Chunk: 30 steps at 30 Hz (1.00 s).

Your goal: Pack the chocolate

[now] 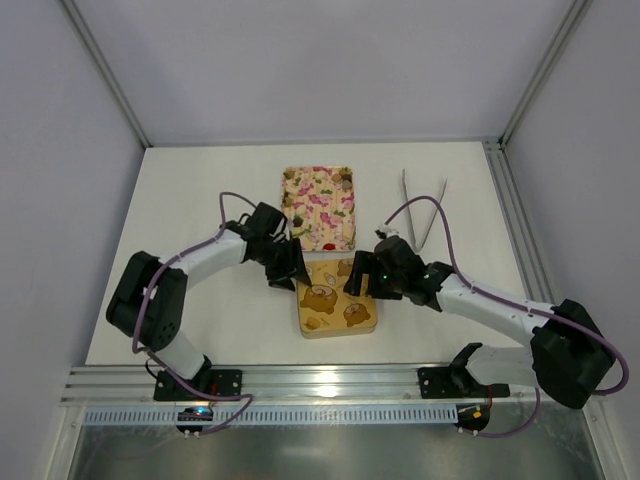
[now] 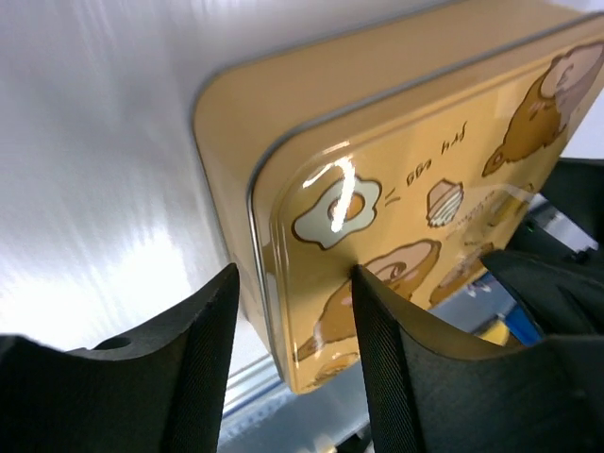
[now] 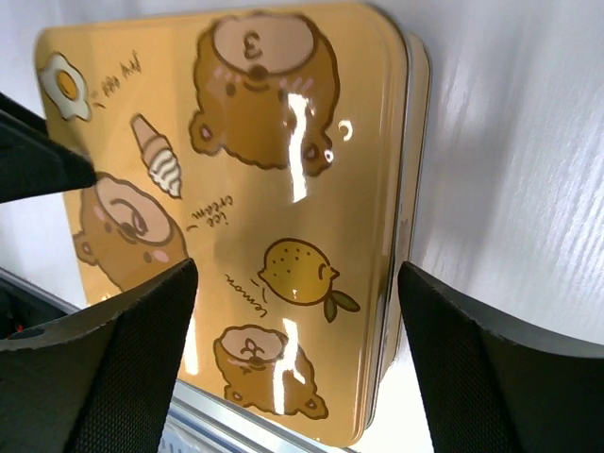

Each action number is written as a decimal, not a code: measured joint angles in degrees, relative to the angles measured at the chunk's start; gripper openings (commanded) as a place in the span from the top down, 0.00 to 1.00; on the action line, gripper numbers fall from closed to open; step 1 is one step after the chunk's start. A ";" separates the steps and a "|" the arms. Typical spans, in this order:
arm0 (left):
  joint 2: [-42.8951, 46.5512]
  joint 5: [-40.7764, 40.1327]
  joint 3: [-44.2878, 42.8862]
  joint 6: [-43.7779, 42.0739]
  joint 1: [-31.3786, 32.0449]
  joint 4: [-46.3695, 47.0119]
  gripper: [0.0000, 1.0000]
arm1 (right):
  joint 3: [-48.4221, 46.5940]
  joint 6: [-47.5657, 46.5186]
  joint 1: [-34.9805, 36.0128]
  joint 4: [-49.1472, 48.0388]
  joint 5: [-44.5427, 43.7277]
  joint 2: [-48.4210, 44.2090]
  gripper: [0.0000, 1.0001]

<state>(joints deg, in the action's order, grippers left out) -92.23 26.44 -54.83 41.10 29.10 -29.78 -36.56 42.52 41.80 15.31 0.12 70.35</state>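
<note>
A pink floral tray (image 1: 322, 225) lies at mid-table. In front of the tray sits the gold box (image 1: 338, 305), closed by its bear-print lid (image 2: 415, 179) (image 3: 245, 189). My left gripper (image 1: 292, 272) (image 2: 294, 283) is open and straddles the box's left edge. One of its fingers is over the lid and the other is beside the wall, with a gap showing. My right gripper (image 1: 358, 275) (image 3: 297, 274) is wide open across the box's right edge. One finger is above the lid and the other is over the table.
Metal tongs (image 1: 425, 205) lie at the back right of the white table. An aluminium rail (image 1: 330, 380) runs along the near edge by the arm bases. Grey walls enclose the table on three sides.
</note>
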 measured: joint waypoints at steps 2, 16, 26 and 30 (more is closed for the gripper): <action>-0.57 -2.62 -2.62 -1.88 -0.11 -2.34 0.40 | -2.56 -1.75 -1.44 2.45 0.55 -0.76 0.01; 5.73 -14.58 -21.33 -11.98 -0.63 -18.62 0.30 | -21.29 -12.22 -10.99 13.92 -3.21 -13.90 0.00; 26.51 -20.22 -23.89 -13.31 -0.63 -21.24 0.26 | -28.74 -16.44 -11.26 19.32 -14.19 -23.15 0.00; 27.98 -20.87 -23.89 -13.35 -0.63 -21.46 0.26 | -28.74 -17.35 -11.28 20.70 -16.15 -23.67 0.00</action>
<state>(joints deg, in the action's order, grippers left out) -64.25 5.56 -78.72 27.75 28.47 -51.24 -65.30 25.17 30.52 36.01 -16.03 46.68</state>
